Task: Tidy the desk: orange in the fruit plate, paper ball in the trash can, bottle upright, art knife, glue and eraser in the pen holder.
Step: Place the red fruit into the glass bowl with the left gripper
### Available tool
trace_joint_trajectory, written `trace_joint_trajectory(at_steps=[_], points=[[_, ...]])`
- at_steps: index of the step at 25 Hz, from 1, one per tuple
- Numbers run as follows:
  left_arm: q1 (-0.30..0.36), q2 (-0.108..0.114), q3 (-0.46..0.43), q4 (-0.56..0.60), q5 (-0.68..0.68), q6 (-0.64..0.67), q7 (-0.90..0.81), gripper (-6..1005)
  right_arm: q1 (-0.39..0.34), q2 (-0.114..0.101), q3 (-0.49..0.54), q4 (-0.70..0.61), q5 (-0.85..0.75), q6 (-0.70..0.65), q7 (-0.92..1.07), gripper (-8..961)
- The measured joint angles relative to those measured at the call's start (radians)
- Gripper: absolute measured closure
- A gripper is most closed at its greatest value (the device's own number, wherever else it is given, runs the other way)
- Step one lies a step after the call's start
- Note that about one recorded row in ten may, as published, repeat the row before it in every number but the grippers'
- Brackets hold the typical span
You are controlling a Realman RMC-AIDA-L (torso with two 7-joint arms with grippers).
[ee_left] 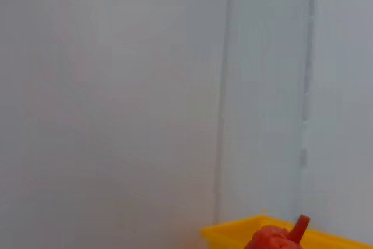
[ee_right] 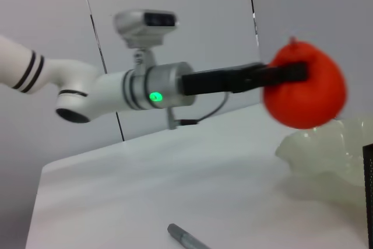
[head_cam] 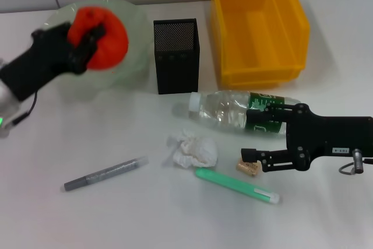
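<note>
The orange (head_cam: 104, 38) is gripped by the left tool (head_cam: 93, 36), and it is held in the air above the fruit plate (head_cam: 131, 33), clear of the dish as seen from the right wrist view, where the fruit (ee_right: 303, 91) hangs over the pale ruffled rim (ee_right: 326, 155). In the left wrist view only the nubbed top of the orange (ee_left: 274, 238) is caught, with a strip of the yellow trash can (ee_left: 233, 231) behind it.

Over on the right, the right tool (head_cam: 259, 135) is seen low over the table (head_cam: 87, 220) with its fingers spread wide: one finger lies by the bottle's green label, the other ends just beside the eraser (head_cam: 249, 168). Nothing is gripped by it.

The bottle (head_cam: 236, 112) is lying on its side, white cap pointing toward the robot's left, in front of the pen holder (head_cam: 176, 55). The trash can (head_cam: 256, 24) is placed just right of the pen holder. The paper ball (head_cam: 193, 150) is resting on the table below the bottle. A green glue stick (head_cam: 236, 185) is lying just beside the ball, and a grey art knife (head_cam: 106, 173) is found well apart to the left.
</note>
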Motion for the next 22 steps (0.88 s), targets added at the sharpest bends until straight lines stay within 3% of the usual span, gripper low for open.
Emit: trace_joint_trajectory(at_steps=[5,9,11,16,18,22], points=[[-0.087,-0.004,0.0,-0.014,-0.043,-0.208,0.005,797,0.0,0.0,-0.005,-0.004,0.006,-0.001,0.001,115],[-0.098,-0.004,0.0,-0.016,-0.049,-0.243,0.006,847,0.005,0.0,-0.006,-0.008,0.006,-0.002,0.012,115],[-0.11,-0.005,0.001,-0.024,-0.083,-0.335,0.003,855,0.009,-0.001,-0.005,-0.009,0.006,-0.003,0.015,115],[-0.107,-0.005,0.004,-0.029,-0.097,-0.34,0.005,875,0.012,-0.001,-0.007,-0.009,0.006,-0.003,0.016,114],[-0.099,-0.004,0.008,-0.039,-0.105,-0.339,0.008,756,0.013,-0.001,-0.006,-0.009,0.006,-0.003,0.016,114],[-0.098,-0.003,0.011,-0.039,-0.103,-0.334,0.007,669,0.015,-0.001,-0.001,-0.009,0.006,-0.003,0.016,114]])
